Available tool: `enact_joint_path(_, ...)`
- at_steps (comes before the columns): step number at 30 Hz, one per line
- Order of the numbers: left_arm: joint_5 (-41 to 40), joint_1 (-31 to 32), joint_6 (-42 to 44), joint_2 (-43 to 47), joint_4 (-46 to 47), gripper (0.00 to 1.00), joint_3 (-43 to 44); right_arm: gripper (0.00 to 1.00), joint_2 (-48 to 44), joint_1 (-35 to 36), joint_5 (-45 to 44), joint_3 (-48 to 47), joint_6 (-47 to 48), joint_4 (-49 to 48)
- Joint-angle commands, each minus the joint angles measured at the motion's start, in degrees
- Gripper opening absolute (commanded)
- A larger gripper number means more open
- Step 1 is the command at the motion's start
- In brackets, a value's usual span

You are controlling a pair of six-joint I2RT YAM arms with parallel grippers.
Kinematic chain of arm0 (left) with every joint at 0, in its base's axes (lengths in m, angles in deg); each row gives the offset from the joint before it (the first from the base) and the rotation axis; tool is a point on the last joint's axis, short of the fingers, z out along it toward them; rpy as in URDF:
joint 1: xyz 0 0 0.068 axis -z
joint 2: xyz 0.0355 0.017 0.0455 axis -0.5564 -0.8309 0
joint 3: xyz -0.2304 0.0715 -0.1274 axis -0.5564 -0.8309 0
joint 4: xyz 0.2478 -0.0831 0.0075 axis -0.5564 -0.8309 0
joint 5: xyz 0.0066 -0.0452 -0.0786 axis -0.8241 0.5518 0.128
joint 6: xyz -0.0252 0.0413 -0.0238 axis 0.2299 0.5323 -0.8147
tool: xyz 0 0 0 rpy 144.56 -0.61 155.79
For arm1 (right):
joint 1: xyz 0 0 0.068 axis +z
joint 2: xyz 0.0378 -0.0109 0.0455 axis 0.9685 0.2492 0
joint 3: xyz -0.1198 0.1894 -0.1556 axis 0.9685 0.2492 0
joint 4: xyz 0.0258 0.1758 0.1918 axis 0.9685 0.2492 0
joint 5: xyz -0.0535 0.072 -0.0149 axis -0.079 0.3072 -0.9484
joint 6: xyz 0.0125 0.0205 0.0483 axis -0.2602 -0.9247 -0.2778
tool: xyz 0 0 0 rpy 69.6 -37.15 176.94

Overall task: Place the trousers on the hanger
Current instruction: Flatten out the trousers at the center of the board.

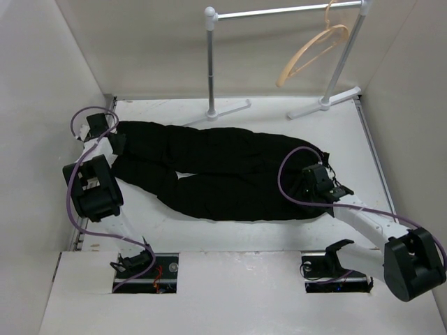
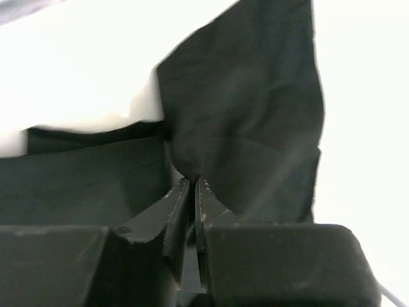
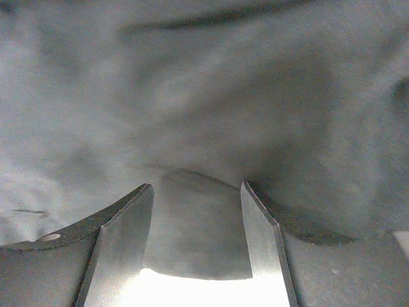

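The black trousers (image 1: 223, 171) lie flat across the table, legs running left to right. The tan hanger (image 1: 312, 49) hangs from the silver rail at the back right, clear of both arms. My left gripper (image 1: 114, 142) is at the left end of the trousers. In the left wrist view its jaws (image 2: 193, 180) are shut, pinching a fold of the black cloth (image 2: 255, 115). My right gripper (image 1: 304, 187) is over the right end. In the right wrist view it (image 3: 198, 192) is open and pressed onto the cloth (image 3: 204, 96), with a bulge of fabric between the fingers (image 3: 259, 230).
The silver rail (image 1: 286, 12) with white feet (image 1: 325, 103) stands along the back of the table. White walls close in on the left, right and back. Two cut-outs with the arm bases (image 1: 143, 269) sit at the near edge.
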Motion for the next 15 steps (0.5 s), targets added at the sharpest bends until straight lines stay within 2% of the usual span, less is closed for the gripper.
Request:
enact_joint_path(1, -0.7, 1.1, 0.3, 7.0, 3.1, 0.05, 6.0, 0.63, 0.7, -1.0, 0.1, 1.7, -1.3, -2.5)
enact_joint_path(4, -8.0, 2.7, 6.8, 12.6, 1.8, 0.05, 7.3, 0.63, 0.7, -2.7, 0.1, 1.2, -1.4, -2.7)
enact_joint_path(7, -16.7, 4.9, 16.8, 13.1, 1.4, 0.11, 7.4, 0.63, 0.2, -3.4, 0.8, 0.2, -1.3, -2.9)
enact_joint_path(9, -19.3, 4.7, 16.4, 12.1, 1.7, 0.19, 4.9, 0.63, 0.0, -3.3, 1.2, -0.6, -0.9, -2.7)
enact_joint_path(12, -19.4, 1.6, 13.9, 9.6, 1.4, 0.24, 1.6, 0.63, -0.7, -3.6, 1.7, -1.0, -0.5, -2.5)
enact_joint_path(15, -15.3, -1.9, 10.2, 8.7, -1.5, 0.44, -1.2, 0.63, -1.1, -4.1, 2.6, -1.1, 0.3, -2.3)
